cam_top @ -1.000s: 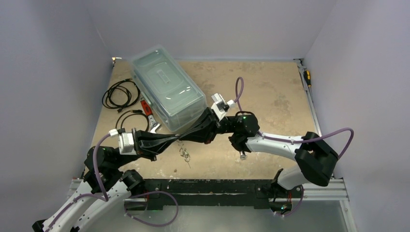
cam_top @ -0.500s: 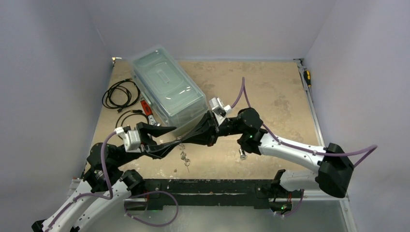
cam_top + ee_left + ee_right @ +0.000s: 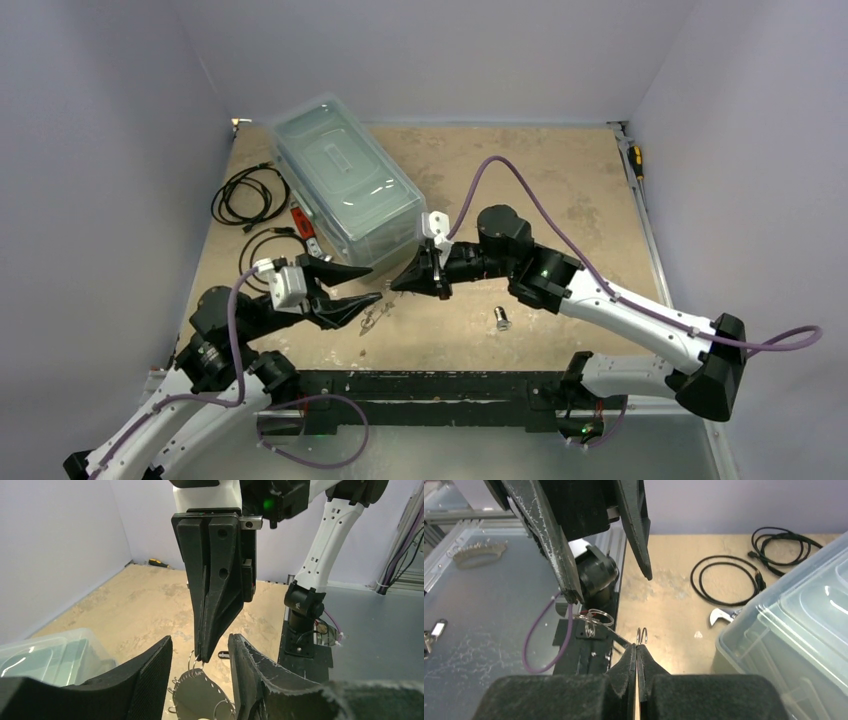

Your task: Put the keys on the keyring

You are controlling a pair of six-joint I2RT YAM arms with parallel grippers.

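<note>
The left claw (image 3: 377, 283) is held high over the near left part of the desk (image 3: 570, 190), its two fingers spread wide apart and pointing right. The right claw (image 3: 396, 286) reaches in from the other side, its tip almost meeting the left fingertips. The right fingers are pressed together, and they pinch a small ring (image 3: 641, 635) that stands upright out of the very tip.

In the left wrist view the right claw comes down between the spread left fingers, with the ring at its point. Just below that hangs the keyring (image 3: 226, 698), a broad, flat grey plate with little rings along its edge. In the top view the keyring shows only as a small metal cluster just under the gap between the two claws. It is too small there to tell whether it rests on the desk.

In the right wrist view more rings (image 3: 594, 616) sit just beneath the tip of one left finger. I cannot tell whether that finger touches them. A slim metal strip runs from them toward the right claw's tip. The keys cannot be told apart in any view.

A clear lidded box (image 3: 345, 185) lies aslant behind the claws. Two coils of black cable (image 3: 248, 195) lie to its left, and a wrench (image 3: 723, 615) lies near its front corner. A small metal piece (image 3: 502, 320) lies alone on the desk, to the right of the claws and under the right arm.
</note>
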